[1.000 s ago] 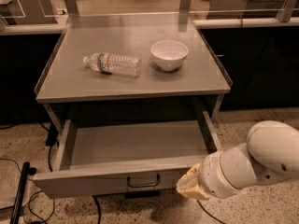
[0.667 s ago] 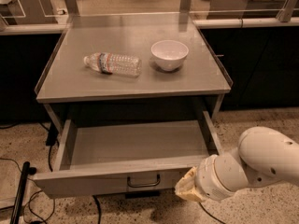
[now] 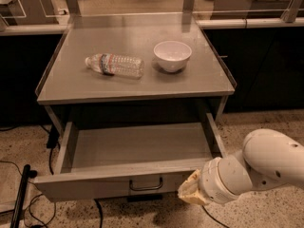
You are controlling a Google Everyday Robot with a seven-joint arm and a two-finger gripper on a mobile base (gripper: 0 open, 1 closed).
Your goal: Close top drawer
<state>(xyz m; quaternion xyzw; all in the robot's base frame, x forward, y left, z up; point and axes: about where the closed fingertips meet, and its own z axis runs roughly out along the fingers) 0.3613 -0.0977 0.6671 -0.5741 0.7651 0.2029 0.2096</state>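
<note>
The top drawer point(image 3: 137, 148) is pulled far out from under the grey cabinet top point(image 3: 133, 82). It is wide, shallow, grey and empty inside. Its flat front panel point(image 3: 85, 186) faces me, with a small dark loop handle point(image 3: 146, 185) at its middle. My gripper point(image 3: 190, 191) is at the right end of the front panel, right of the handle, on the end of the white arm point(image 3: 259, 167). Its tan tip is against or just in front of the panel.
A clear plastic bottle point(image 3: 115, 65) lies on its side on the cabinet top, with a white bowl point(image 3: 172, 55) to its right. Black cables point(image 3: 23, 194) run on the speckled floor at the left. Dark counters stand on both sides.
The arm and gripper have dipped slightly at the drawer front. The drawer looks as far out as before.
</note>
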